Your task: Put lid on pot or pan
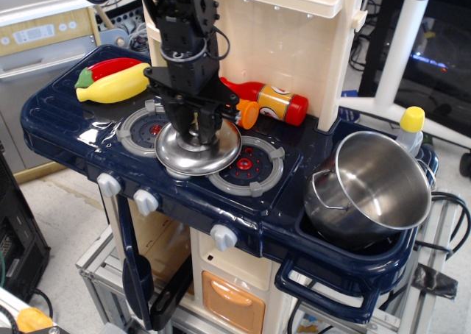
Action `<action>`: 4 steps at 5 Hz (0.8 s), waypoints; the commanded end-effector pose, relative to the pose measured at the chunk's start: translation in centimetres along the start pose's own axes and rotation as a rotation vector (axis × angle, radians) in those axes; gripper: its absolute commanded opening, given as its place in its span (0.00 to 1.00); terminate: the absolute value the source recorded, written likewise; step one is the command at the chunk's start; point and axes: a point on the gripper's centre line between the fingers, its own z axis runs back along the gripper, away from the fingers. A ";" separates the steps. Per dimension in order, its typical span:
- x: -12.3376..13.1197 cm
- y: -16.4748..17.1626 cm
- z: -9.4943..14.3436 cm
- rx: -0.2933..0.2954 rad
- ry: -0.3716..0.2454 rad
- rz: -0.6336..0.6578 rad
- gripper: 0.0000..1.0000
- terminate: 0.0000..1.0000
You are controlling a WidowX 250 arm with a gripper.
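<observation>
**Claw down on the lid's knob, pot waiting in the sink**

The gripper (196, 134) points straight down over the middle of the lid (197, 150), its black fingers drawn in narrow at either side of the small centre knob. Whether they are truly pinching the knob cannot be told, since the fingers hide it. The lid lies flat on the toy stove top (66, 121), overlapping the inner edges of the left burner ring (140, 130) and the right burner ring (254, 165).

Behind the arm lie an orange and red bottle (276, 102) on its side, and to the left a yellow banana (116, 85) touching a red pepper (110, 67).

Well apart to the right, the pot (372, 190) sits tilted in the sink recess (383, 257), open mouth up, uncovered. A yellow-capped bottle (411, 128) stands just behind it.
</observation>
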 end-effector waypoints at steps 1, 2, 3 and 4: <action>1.7 -4.5 4.7 0.189 -0.025 0.057 0.00 0.00; 1.6 -6.8 7.5 0.227 0.016 0.121 0.00 0.00; 1.1 -9.0 8.9 0.309 0.025 0.183 0.00 0.00; 0.7 -9.8 10.4 0.352 0.035 0.215 0.00 0.00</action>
